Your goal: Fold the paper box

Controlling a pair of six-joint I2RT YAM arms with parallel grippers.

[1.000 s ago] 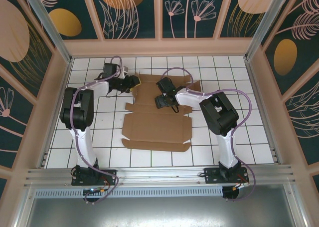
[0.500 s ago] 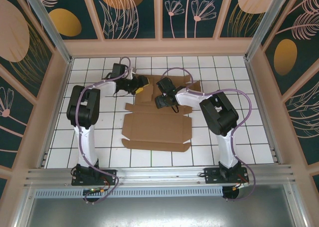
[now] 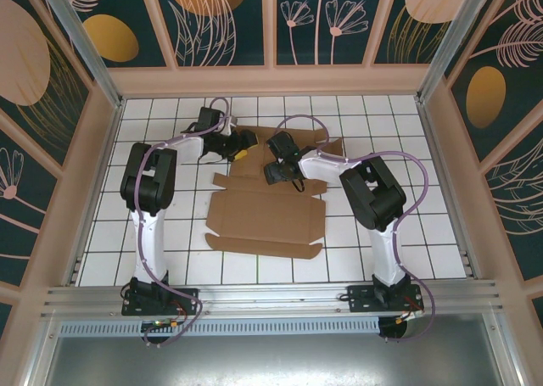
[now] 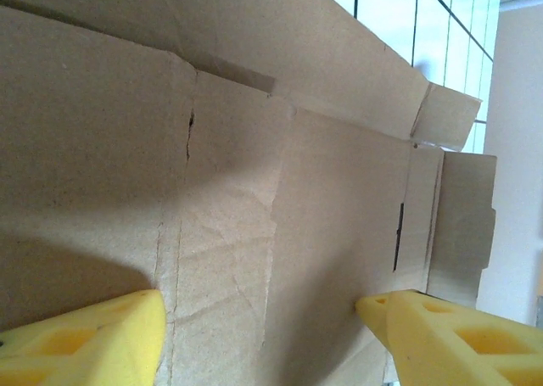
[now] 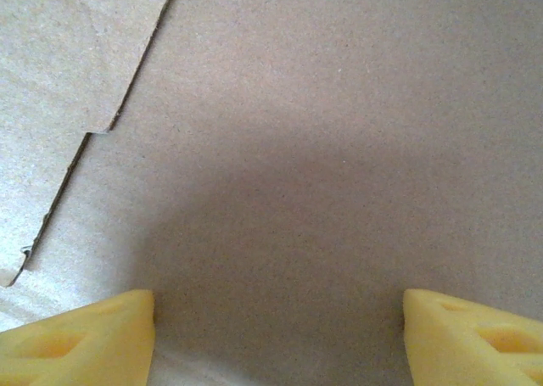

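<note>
The paper box (image 3: 267, 216) lies as a flat brown die-cut cardboard sheet on the white tiles, far-left flap folded in, the other flaps spread. Its far part is partly hidden under both arms. My left gripper (image 3: 241, 151) reaches in from the left over the sheet's far-left area. In the left wrist view the left gripper (image 4: 263, 327) is open, its yellow fingers (image 4: 76, 339) spread wide just above creased cardboard (image 4: 297, 191). My right gripper (image 3: 273, 172) hangs over the sheet's far middle. In the right wrist view the right gripper (image 5: 276, 327) is open close over plain cardboard (image 5: 339, 148), holding nothing.
White tiled floor (image 3: 170, 225) surrounds the sheet, with room to the left, right and front. Dark patterned walls (image 3: 100, 174) in beige frames close in the sides and back. An aluminium rail (image 3: 271, 297) runs along the near edge by the arm bases.
My left gripper has swung right, from beside the sheet's far-left corner to over the cardboard. The sheet's near edge has shifted slightly. The right arm has stayed put.
</note>
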